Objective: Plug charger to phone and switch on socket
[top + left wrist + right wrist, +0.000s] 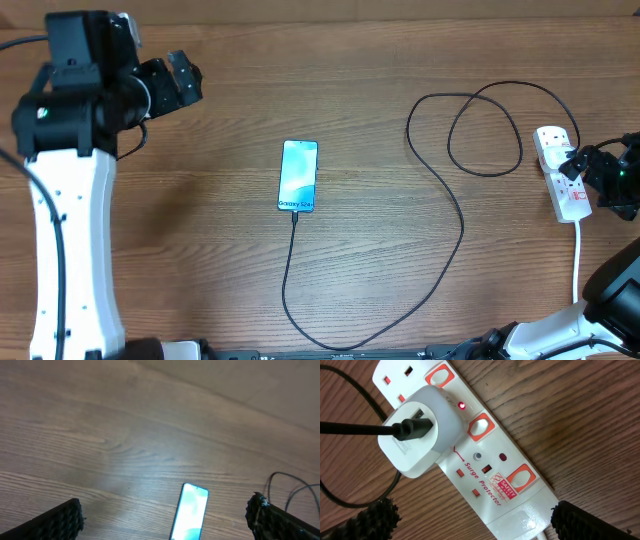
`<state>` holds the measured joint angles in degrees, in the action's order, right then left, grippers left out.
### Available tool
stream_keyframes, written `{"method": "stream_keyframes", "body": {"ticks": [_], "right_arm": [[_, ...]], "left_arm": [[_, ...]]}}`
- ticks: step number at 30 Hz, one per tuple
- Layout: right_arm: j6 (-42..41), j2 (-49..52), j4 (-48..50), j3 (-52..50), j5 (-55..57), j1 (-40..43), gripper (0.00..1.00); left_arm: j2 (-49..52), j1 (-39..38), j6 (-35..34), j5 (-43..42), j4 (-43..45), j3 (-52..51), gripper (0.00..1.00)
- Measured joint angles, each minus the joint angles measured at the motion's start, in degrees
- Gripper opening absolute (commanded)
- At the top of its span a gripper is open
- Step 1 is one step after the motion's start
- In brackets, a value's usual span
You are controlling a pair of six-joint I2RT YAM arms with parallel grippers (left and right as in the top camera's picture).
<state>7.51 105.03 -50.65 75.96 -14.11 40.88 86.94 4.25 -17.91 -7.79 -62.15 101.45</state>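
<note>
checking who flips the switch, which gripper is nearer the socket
Right. The right gripper hovers directly over the socket; the left gripper is far off, beyond the phone.

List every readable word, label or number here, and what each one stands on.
"Surge Protector": red lettering on the socket.
"SAFETY": in a red mark on the socket; its smaller print is too small to read.
"Galaxy": on the phone screen; the characters after it are blurred.
Left wrist view: nothing readable.
</note>
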Motion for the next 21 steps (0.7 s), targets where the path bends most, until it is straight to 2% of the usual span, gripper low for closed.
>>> {"method": "stream_keyframes", "body": {"ticks": [15,21], "right_arm": [[0.0,0.0,0.0,0.0,0.0,0.0,1.00],[0.0,0.0,0.0,0.0,0.0,0.0,1.00]], "left_arm": [[-3.1,-0.2,0.0,7.5,-2.1,-0.5,1.00],[-3.6,-0.2,0.0,7.5,1.6,-7.1,1.00]]}}
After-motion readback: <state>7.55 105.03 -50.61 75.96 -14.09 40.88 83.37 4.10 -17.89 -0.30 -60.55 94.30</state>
